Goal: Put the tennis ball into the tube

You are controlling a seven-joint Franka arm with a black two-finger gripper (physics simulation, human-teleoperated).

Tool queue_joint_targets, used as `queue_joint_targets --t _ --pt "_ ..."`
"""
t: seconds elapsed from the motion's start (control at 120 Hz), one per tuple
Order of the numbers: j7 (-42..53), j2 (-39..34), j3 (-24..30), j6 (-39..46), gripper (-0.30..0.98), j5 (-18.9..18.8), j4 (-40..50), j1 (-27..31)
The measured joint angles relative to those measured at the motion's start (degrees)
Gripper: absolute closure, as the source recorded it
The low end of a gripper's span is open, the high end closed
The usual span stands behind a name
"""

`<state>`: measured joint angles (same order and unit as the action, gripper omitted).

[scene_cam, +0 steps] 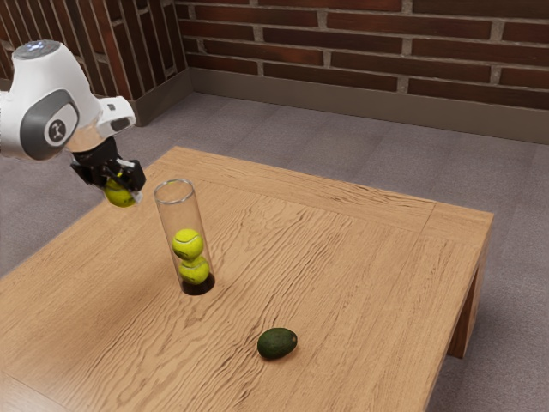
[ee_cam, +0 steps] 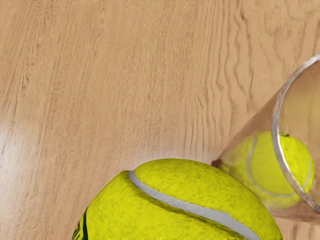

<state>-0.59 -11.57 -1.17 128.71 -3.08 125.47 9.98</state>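
Tennis ball (scene_cam: 119,195) gripped between the fingers (scene_cam: 135,177); its underside protrudes below.

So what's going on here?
The arm's gripper is holding a tennis ball in the air, beside the open top of a clear tube in the exterior view. That ball isn't in yet. Two balls already sit stacked inside the tube, which stands upright on the table. An avocado lies on the table too.

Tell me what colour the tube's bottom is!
The bottom is black; it shows best in the exterior view.
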Motion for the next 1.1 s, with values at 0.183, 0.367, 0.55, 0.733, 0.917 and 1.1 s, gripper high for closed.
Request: queue_joint_targets --t 0.183,0.367,0.55,0.733,0.917,1.1 --pt "-0.91 3.74 3.84 -4.69 0.50 -0.53 -7.07 -0.12" --pt "-0.97 6.36 6.08 -6.01 0.44 -0.58 -10.21 -0.01" --pt "-0.34 8.75 7.53 -6.47 0.24 0.43 -12.63 -1.11" --pt "0.42 8.54 7.24 -6.95 0.10 1.20 -12.42 -0.61" --pt "1.82 8.95 8.72 -13.96 0.04 2.17 -19.44 1.11" --pt "4.80 15.56 12.00 -23.97 0.02 3.09 -38.49 0.83"
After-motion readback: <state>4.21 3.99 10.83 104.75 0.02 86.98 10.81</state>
